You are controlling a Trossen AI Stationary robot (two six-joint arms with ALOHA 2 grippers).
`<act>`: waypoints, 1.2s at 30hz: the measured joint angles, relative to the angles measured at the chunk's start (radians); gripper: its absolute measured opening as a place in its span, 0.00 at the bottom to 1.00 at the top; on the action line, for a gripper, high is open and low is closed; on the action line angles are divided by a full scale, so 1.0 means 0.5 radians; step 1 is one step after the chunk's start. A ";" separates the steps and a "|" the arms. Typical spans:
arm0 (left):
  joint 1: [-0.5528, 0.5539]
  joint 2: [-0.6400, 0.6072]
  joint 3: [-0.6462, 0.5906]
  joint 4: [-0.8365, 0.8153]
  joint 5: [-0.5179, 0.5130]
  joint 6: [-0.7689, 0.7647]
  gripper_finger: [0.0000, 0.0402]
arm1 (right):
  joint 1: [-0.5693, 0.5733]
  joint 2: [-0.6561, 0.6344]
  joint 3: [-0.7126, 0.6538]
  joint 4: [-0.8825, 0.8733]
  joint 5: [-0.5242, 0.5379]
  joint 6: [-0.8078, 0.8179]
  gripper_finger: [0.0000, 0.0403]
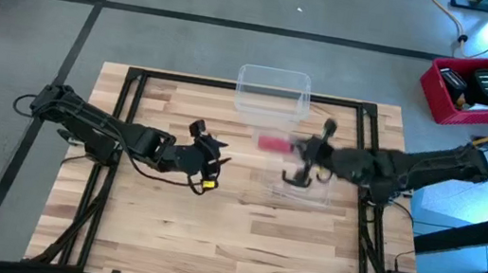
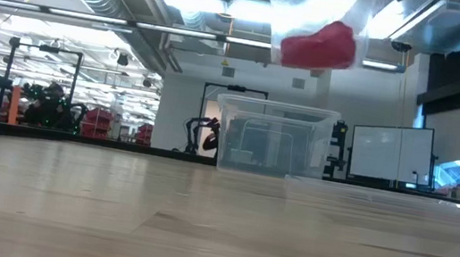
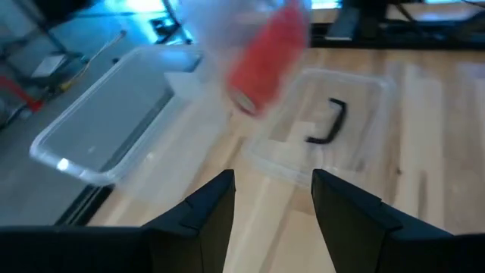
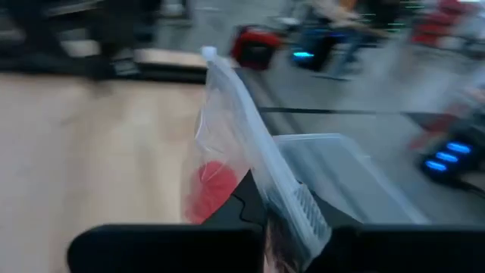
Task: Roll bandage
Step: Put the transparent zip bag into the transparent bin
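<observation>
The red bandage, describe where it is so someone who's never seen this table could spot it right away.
Start at the clear plastic box at the far edge of the wooden table. Nearer than it, toward the right arm, the right tool is shut on a clear plastic bag, held up off the table. The bandage is the red roll inside that bag, the only red thing over the tabletop.

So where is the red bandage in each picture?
High view: the bandage is mid-table, by the right gripper.
Low view: up high, hanging in a clear wrapper.
Left wrist view: a red blur in the air.
Right wrist view: inside the wrapper.
Shared landmark: the clear box, near it in every view.
</observation>
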 joint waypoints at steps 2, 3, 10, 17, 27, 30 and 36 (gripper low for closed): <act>0.018 0.001 0.000 -0.001 -0.026 -0.054 0.42 | -0.151 -0.032 0.000 0.057 0.017 -0.037 0.02; 0.027 0.002 0.000 -0.001 -0.028 -0.083 0.42 | -0.240 -0.037 0.000 0.100 0.012 -0.054 0.02; 0.062 0.004 0.000 -0.002 -0.031 -0.192 0.42 | -0.815 0.039 0.001 0.377 -0.116 0.001 0.02; 0.062 0.005 0.000 0.006 -0.031 -0.199 0.42 | -1.227 0.224 -0.145 0.835 -0.202 0.262 0.01; 0.062 0.005 0.000 0.013 -0.031 -0.203 0.42 | -1.325 0.483 -0.394 1.409 0.045 0.637 0.02; 0.062 0.005 0.000 0.013 -0.031 -0.210 0.42 | -1.325 0.545 -0.439 1.424 0.085 0.905 0.02; 0.062 0.005 0.000 0.015 -0.031 -0.215 0.42 | -1.324 0.654 -0.514 1.418 0.203 1.390 0.02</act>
